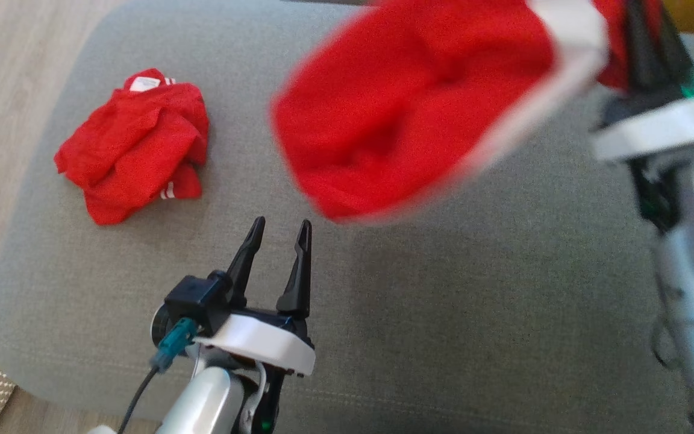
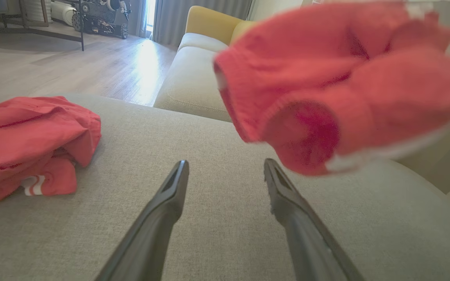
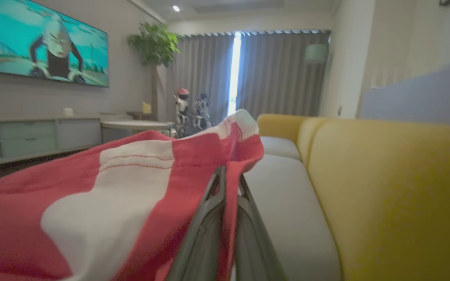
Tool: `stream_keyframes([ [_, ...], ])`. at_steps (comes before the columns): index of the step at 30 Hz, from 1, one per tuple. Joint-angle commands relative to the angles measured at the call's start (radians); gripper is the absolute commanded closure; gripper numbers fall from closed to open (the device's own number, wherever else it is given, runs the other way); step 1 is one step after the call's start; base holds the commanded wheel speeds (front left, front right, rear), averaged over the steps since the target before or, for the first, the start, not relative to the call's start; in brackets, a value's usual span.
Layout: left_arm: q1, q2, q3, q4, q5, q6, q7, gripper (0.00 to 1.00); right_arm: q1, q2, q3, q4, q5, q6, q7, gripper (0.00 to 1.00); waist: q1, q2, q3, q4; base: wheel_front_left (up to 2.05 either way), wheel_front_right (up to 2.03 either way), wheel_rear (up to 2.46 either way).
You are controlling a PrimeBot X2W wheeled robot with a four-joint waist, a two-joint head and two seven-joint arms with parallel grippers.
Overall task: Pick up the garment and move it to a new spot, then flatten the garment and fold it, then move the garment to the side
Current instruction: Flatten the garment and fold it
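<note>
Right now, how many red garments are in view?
2: a crumpled garment lies on the cushion at left; a hanging garment is in the shut right pincer.

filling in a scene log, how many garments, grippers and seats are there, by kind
red garments: 2 (held garment, crumpled garment)
grippers: 2 (left gripper, right gripper)
grey cushion: 1
yellow sofa: 1
total: 6

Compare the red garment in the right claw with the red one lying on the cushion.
The held garment hangs in the air, pinched by the right claw; the lying garment rests crumpled on the cushion, untouched. The held one is blurred, the lying one sharp. Both are red with white trim.
</note>
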Motion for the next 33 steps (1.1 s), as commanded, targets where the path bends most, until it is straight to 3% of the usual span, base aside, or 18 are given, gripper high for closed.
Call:
stream_keyframes([
  [1,-0.054,0.002,0.032,-0.039,-0.003,0.003,-0.005,0.0,0.052,-0.026,-0.046,0.023,0.007,-0.001,0.022,1.0,0.0,0.0,0.027,-0.012,0.0,0.0,0.0],
  [4,-0.069,0.002,0.03,-0.037,0.002,0.001,-0.005,0.0,0.119,-0.068,-0.158,0.148,-0.004,-0.001,0.073,1.0,0.0,0.0,0.052,-0.022,0.0,0.0,0.0],
  [6,-0.078,0.002,0.032,-0.035,0.006,0.0,-0.005,0.0,0.147,-0.073,-0.247,0.232,-0.045,-0.001,0.114,0.0,0.0,0.0,0.063,-0.031,0.0,0.0,0.0],
  [10,-0.091,0.002,0.04,-0.029,0.016,-0.002,-0.005,0.0,0.161,-0.03,-0.316,0.277,-0.098,-0.001,0.09,0.0,0.0,0.0,0.074,-0.057,0.0,0.0,0.0],
  [16,-0.099,0.002,0.05,-0.017,0.022,-0.009,-0.005,0.0,0.168,0.038,-0.331,0.226,-0.14,-0.001,0.019,0.0,0.0,0.0,0.052,-0.093,0.0,0.0,0.0],
  [23,-0.094,0.002,0.043,-0.017,0.016,-0.01,-0.005,0.0,0.232,0.08,-0.251,0.079,-0.138,-0.001,-0.022,0.0,0.0,0.0,0.011,-0.114,0.0,0.0,0.0],
  [33,-0.067,0.002,0.046,-0.034,0.01,-0.005,-0.005,0.0,0.439,0.104,-0.159,-0.213,-0.078,-0.001,-0.047,0.0,0.0,0.0,-0.032,-0.151,0.0,0.0,0.0],
])
